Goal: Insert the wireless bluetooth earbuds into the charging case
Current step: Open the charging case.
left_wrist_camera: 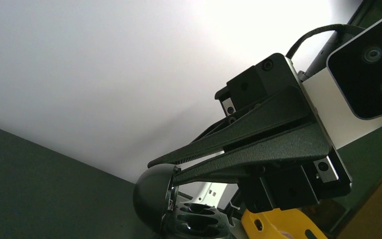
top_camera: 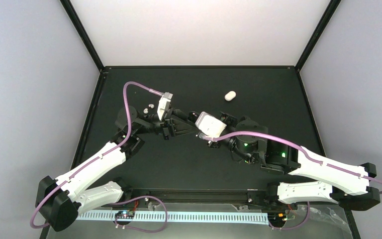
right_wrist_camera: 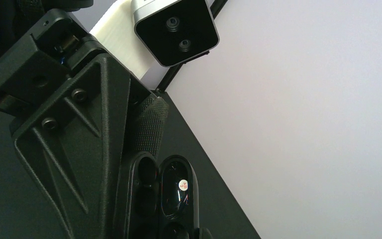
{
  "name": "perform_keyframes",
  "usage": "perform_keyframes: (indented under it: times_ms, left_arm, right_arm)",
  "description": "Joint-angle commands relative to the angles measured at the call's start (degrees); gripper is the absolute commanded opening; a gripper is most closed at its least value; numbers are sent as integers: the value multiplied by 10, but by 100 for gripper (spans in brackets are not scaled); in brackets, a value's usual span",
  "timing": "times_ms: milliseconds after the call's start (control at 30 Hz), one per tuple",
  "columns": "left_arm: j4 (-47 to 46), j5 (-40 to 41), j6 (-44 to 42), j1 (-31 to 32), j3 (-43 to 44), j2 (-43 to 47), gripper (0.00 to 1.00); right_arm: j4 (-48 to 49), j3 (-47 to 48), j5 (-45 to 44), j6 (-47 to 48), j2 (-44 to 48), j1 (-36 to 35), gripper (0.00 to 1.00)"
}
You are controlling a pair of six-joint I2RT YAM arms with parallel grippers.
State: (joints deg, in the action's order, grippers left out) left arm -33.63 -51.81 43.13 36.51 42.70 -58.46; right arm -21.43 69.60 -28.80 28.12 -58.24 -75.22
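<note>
The charging case is black and open, held up between both grippers above the middle of the mat. Its domed lid stands up from the base with the empty wells. The right wrist view shows the wells beside the glossy lid interior with a round sticker. My left gripper has its fingers nearly together on the lid's rim. My right gripper flanks the base with its fingers. Two tiny white earbuds lie on the mat just left of the left gripper.
A white oval pebble-shaped object lies on the black mat at the back, right of centre. White walls enclose the mat on three sides. Both arms meet at mid-table, cables looping above them.
</note>
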Motion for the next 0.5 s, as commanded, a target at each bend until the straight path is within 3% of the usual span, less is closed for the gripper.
perform_keyframes:
  times_ms: [0,100,367,467]
  left_arm:
    - [-14,-2,6,3,-1,4,26]
    - [-14,-1,11,2,2,3,33]
    - [-17,-2,11,2,3,3,27]
    - [-21,-1,15,2,2,2,33]
  right_arm:
    - [18,-6,3,-6,16,-4,1]
    - [17,-6,2,-7,15,-5,1]
    - [19,-8,2,-5,15,-5,1]
    - [19,-9,3,-6,14,-5,1]
